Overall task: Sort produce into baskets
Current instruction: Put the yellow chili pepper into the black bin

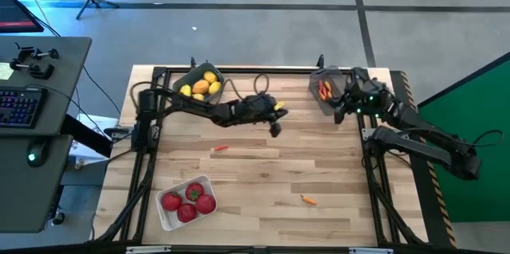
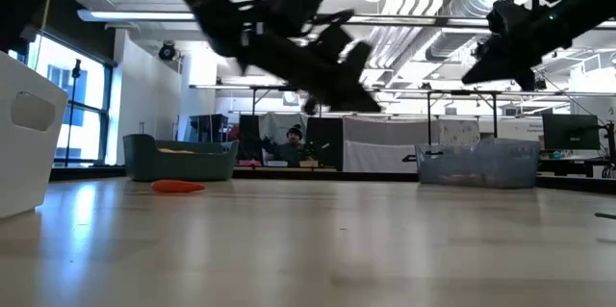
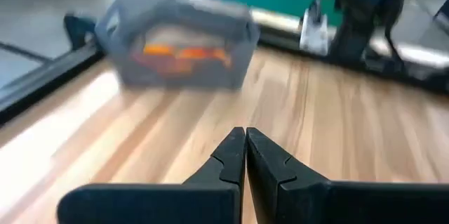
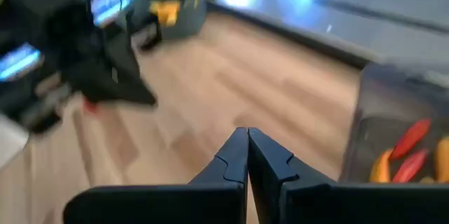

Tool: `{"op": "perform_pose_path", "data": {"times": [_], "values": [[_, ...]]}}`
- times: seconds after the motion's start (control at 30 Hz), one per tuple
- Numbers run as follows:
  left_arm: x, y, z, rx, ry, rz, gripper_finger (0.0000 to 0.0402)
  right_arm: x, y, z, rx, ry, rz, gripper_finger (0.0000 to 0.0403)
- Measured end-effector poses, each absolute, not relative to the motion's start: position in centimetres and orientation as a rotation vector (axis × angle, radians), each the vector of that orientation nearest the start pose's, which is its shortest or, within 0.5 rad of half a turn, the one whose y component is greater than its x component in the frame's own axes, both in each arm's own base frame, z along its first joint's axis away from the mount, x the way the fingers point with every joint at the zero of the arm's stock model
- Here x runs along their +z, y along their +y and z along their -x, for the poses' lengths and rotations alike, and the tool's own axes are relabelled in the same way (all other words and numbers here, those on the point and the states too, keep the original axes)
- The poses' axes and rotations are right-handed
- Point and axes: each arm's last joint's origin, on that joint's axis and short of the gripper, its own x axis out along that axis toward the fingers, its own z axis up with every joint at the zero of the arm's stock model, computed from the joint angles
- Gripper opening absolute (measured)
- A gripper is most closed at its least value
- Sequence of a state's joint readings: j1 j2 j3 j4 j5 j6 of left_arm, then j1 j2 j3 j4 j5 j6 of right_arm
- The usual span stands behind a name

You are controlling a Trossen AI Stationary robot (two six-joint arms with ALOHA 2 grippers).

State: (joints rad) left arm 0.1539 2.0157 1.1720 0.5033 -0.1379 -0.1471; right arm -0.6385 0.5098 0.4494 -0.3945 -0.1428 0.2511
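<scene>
The left arm reaches from the table's left edge across toward the middle, and the left gripper (image 1: 276, 129) hangs above the wood with its two fingers pressed together, holding nothing. The right arm is folded at the right side; the right gripper (image 1: 338, 115) is also closed and empty, just beside the dark translucent basket (image 1: 315, 87), which holds red and orange pepper pieces (image 4: 410, 136).

The wooden table (image 1: 263, 174) has pale planks and a black frame. In the low view a big hall with ceiling pipes is behind it, and a person sits far back.

The blue-grey basket (image 1: 188, 76) with yellow fruits (image 1: 201, 87) is behind the left gripper, close to that arm. The white basket (image 1: 165, 217) with red fruits (image 1: 188, 203) is well apart, at the near left. One loose pepper (image 1: 220, 148) lies near the left gripper, its long axis running left to right. Another pepper (image 1: 307, 200) lies well apart from both grippers, slightly slanted.
</scene>
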Motion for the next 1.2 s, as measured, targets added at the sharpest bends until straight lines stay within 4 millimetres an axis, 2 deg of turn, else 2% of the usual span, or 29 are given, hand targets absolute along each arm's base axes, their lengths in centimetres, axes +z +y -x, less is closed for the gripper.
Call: {"op": "perform_pose_path", "data": {"times": [0.17, 0.33, 0.6, 0.87, 1.2], "values": [[16.3, 6.2, -38.2, 0.312, 0.387, 0.164, 0.0, 22.7, -5.4, -10.8, -0.456, 0.479, -0.446, 0.0], [15.9, 5.5, -34.5, 0.309, 0.43, 0.219, 0.0, 22.6, -3.8, -11.5, -0.384, 0.524, -0.486, 0.0], [15.3, 4.7, -30.2, 0.247, 0.572, 0.208, 0.0, 21.2, -1.2, -13.4, -0.341, 0.67, -0.533, 0.0], [15.4, 4.3, -28.1, 0.175, 0.638, 0.148, 0.0, 19.7, 2.1, -15.4, -0.274, 0.814, -0.66, 0.0], [13.6, 4.8, -26.3, 0.106, 0.669, 0.232, 0.0, 20.4, 7.7, -19.2, -0.216, 1.044, -0.629, 0.0]]}}
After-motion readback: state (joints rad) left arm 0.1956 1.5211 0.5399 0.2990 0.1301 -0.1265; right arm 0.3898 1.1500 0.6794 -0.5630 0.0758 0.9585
